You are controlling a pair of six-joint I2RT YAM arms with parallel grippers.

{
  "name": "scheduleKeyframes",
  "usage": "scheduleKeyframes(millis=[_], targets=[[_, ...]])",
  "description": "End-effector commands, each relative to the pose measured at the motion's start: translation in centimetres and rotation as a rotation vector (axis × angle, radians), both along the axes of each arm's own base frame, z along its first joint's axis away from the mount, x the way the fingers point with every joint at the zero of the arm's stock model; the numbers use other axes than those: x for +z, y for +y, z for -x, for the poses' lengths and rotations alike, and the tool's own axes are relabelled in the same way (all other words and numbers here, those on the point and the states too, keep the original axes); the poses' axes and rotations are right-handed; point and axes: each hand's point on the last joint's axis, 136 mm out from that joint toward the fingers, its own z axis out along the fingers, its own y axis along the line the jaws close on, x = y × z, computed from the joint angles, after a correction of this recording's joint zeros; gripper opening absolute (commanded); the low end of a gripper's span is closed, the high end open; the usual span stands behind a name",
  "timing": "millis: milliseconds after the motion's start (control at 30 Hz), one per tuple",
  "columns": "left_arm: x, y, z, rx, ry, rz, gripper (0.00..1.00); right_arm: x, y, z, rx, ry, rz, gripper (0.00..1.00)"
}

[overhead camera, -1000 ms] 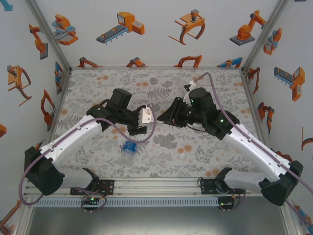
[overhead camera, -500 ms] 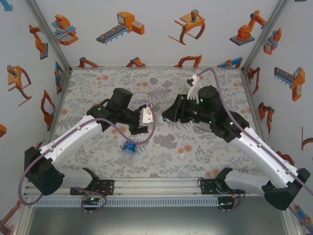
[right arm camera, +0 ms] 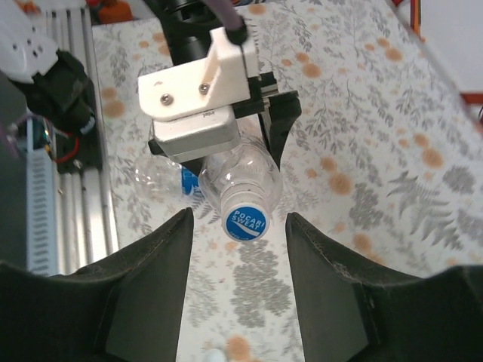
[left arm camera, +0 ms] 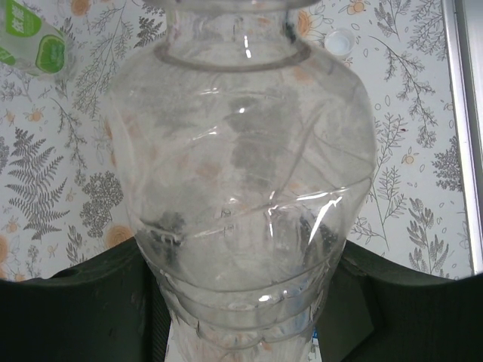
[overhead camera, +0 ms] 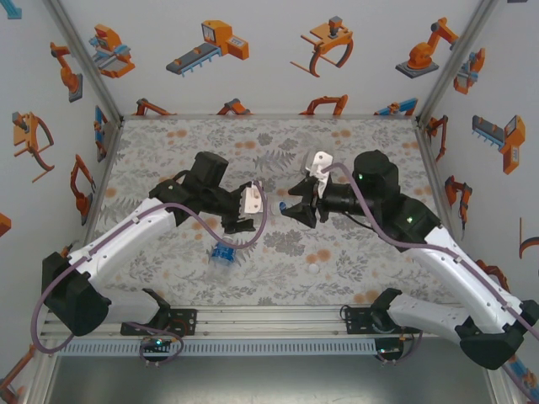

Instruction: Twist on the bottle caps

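Lets go of cap (right arm camera: 246, 223) with right tool (overhead camera: 296, 208), now spread and backed off; grips bottle (left arm camera: 241, 188) in left tool (overhead camera: 244, 215). Likely seated.

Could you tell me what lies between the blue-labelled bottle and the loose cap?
Only bare tablecloth, in the top view, between the blue-labelled bottle and the loose cap.

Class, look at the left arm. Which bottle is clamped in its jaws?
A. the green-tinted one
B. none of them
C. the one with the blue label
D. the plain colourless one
D: the left gripper is closed on the plain colourless bottle, while the blue-labelled bottle and the green-tinted bottle both lie loose on the table.
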Motion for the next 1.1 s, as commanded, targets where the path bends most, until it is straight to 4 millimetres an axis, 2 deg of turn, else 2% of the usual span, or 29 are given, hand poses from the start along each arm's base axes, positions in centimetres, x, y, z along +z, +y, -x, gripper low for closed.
scheduleKeyframes(millis=[0, 233, 467, 633, 700, 767, 900, 1000, 1067], targets=[[0.8, 0.1, 1.5, -0.063, 0.004, 0.026, 0.00, -0.5, 0.7, 0.9, 0.120, -0.138, 0.031, 0.50], [0.8, 0.1, 1.7, -0.074, 0.010, 0.029, 0.00, -2.0, 1.6, 1.4, 0.196, -0.100, 0.040, 0.48], [0.8, 0.1, 1.8, -0.077, 0.011, 0.028, 0.00, -3.4, 1.6, 0.7, 0.160, -0.086, 0.071, 0.44], [0.8, 0.1, 1.9, -0.080, 0.018, 0.028, 0.00, -3.7, 1.6, 0.5, 0.148, -0.087, 0.077, 0.43], [0.8, 0.1, 1.9, -0.080, 0.016, 0.027, 0.00, -3.6, 1.6, 0.4, 0.147, -0.088, 0.075, 0.35], [0.8, 0.2, 1.8, -0.079, 0.013, 0.026, 0.00, -3.7, 1.6, 0.3, 0.142, -0.090, 0.075, 0.34], [0.7, 0.1, 1.8, -0.078, 0.018, 0.024, 0.00, -3.7, 1.5, -0.9, 0.054, -0.015, 0.065, 0.17], [0.5, 0.2, 1.7, -0.073, 0.018, 0.016, 0.00, -3.5, 1.2, -3.6, -0.153, 0.170, -0.020, 0.00], [0.5, 0.1, 1.6, -0.072, 0.017, 0.015, 0.00, -3.8, 0.2, -5.9, -0.357, 0.374, -0.114, 0.00]])
